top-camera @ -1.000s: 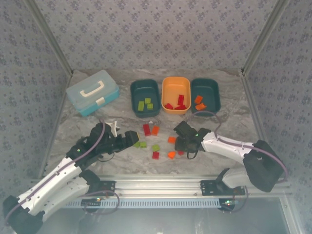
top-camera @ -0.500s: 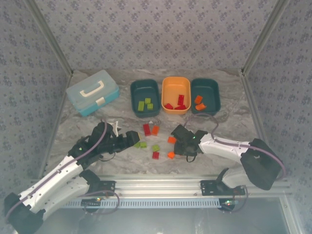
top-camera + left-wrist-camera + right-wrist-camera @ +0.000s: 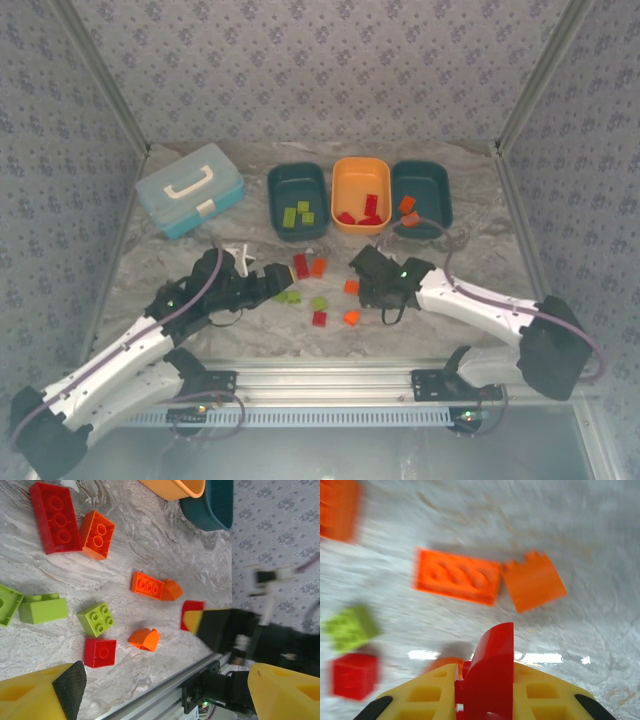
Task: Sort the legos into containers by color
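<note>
My right gripper is shut on a red lego, which stands upright between the yellow fingers just above the table. Beyond it lie a flat orange lego and a sloped orange one. From above, the right gripper hangs over the loose legos in the middle. The left gripper is open with nothing in it, beside a long red lego and an orange one. At the back stand the containers: a teal tub with green legos, an orange tub with red ones, and a teal tub with orange ones.
A light blue lidded case sits at the back left. Green legos, a red square one and a curved orange one lie near the metal rail at the table's front edge. Patterned walls close in three sides.
The right gripper has shut on the red lego that lay among the loose ones and raised it slightly. The left gripper has stayed near the long red and orange legos.
</note>
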Robot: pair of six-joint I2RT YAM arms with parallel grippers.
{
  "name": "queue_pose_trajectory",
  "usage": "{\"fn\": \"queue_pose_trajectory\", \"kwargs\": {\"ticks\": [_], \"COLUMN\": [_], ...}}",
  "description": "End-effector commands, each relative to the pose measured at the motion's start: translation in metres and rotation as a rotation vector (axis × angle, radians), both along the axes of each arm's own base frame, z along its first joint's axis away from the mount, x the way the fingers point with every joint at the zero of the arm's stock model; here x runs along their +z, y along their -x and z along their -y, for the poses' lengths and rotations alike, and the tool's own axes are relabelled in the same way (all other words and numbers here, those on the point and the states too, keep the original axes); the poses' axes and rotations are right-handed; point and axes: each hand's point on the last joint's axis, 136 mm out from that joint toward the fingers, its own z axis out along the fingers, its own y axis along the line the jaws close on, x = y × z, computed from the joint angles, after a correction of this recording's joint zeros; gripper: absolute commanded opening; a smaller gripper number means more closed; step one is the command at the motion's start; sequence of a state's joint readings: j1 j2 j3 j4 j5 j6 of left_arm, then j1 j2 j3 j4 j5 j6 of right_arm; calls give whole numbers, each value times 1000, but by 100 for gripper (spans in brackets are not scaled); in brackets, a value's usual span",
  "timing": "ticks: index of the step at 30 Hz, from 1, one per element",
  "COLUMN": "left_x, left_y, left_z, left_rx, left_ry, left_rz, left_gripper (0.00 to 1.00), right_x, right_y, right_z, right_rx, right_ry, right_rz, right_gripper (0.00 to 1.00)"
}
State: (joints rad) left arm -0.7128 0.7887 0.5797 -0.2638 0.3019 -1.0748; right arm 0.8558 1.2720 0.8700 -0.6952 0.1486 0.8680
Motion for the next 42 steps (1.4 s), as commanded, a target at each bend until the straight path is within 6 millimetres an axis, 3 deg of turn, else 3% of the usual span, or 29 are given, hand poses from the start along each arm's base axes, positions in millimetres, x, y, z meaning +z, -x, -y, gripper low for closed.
{"fn": "queue_pose_trajectory", "kwargs": {"ticks": [1,5,8,13,18,22,26,30,33,37,40,42], "left_x": [46,67,72,65,52,47,38,21,14,7,-14,-39], "left_y": [-26,-72,-109,-160,-191,-199,-197,-188,-177,-153,-122,-94], "left_z": [20,33,36,45,49,49,43,29,18,-4,-37,-65], "left_rx": [-23,-10,9,13,16,22,35,72,102,166,277,380], "left_ry": [67,118,116,142,160,155,98,30,-2,-75,-240,-354], "left_rz": [93,110,113,80,44,35,13,-42,-76,-128,-252,-389], "left_gripper": [87,87,87,87,86,86,86,85,85,83,81,82], "right_x": [52,84,80,51,8,-21,-40,-37,-13,49,106,132], "right_y": [-38,-114,-174,-254,-296,-308,-305,-305,-305,-299,-278,-251], "right_z": [4,-11,-21,-23,-23,-26,-21,-21,-24,-26,-32,-42], "right_rx": [-7,-21,-69,-145,-176,-182,-217,-216,-192,-177,-110,-57], "right_ry": [-5,-27,-52,-44,-42,-30,-12,-15,-19,-24,-17,-33], "right_rz": [101,172,168,122,42,-11,-64,-62,-16,101,227,303], "right_gripper": [17,17,16,16,18,20,27,40,52,58,58,58]}}
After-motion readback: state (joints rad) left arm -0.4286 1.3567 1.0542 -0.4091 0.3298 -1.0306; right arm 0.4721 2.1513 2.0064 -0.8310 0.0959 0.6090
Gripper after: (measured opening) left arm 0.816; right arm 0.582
